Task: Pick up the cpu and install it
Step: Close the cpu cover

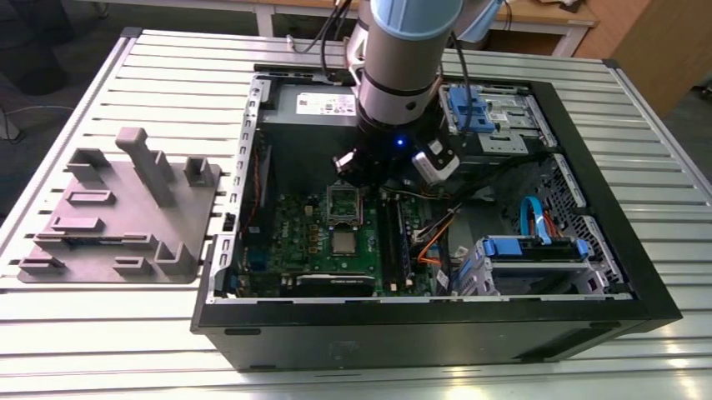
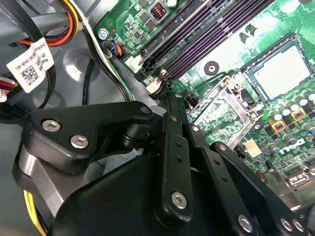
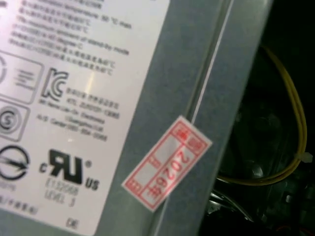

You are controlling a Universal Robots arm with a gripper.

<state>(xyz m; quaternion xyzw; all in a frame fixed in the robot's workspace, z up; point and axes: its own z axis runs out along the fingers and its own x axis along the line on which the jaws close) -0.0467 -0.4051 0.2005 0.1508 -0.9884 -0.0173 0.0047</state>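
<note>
Black gripper [image 2: 170, 105] linkage in the foreground, fingers folded together at the tip, nothing visibly held; it hangs above the open socket frame [image 2: 224, 110]. Beyond it, the cpu [image 2: 281, 70] lies flat in its socket on the green motherboard [image 2: 221, 49]. Risk: nearby loose cables [image 2: 106, 61] could snag the linkage.
</note>
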